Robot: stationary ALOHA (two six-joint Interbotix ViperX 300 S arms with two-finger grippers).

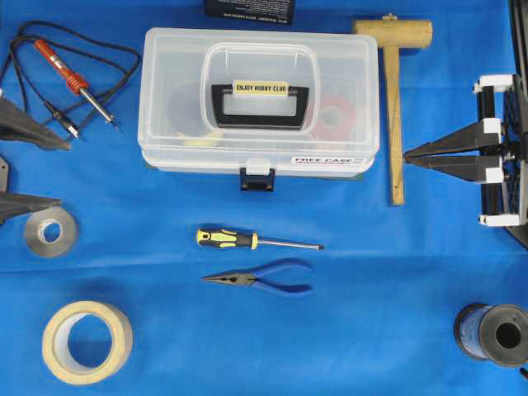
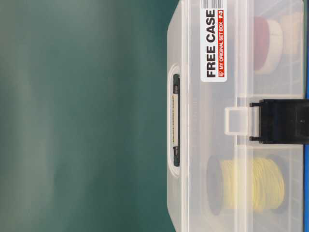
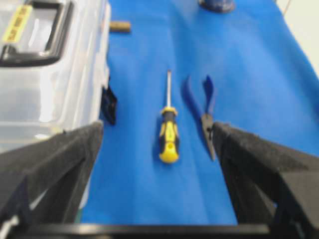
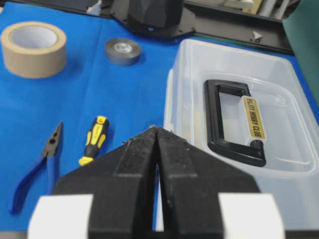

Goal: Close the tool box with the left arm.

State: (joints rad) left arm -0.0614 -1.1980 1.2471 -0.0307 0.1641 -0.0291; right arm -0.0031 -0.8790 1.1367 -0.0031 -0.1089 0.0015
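Tool box [image 1: 260,103] lies lid-up at the back middle of the blue cloth [image 1: 371,313]

Through its clear walls show a coil of yellow cord [image 2: 251,183] and a red-and-white roll [image 2: 265,43]; the dark latch [image 1: 257,178] hangs at the front. The left gripper [image 3: 158,144] is spread wide and empty, apart from the box, pointing toward a screwdriver [image 1: 247,240] and pliers [image 1: 264,279]. The right gripper [image 1: 406,155] has its fingers pressed together, holding nothing
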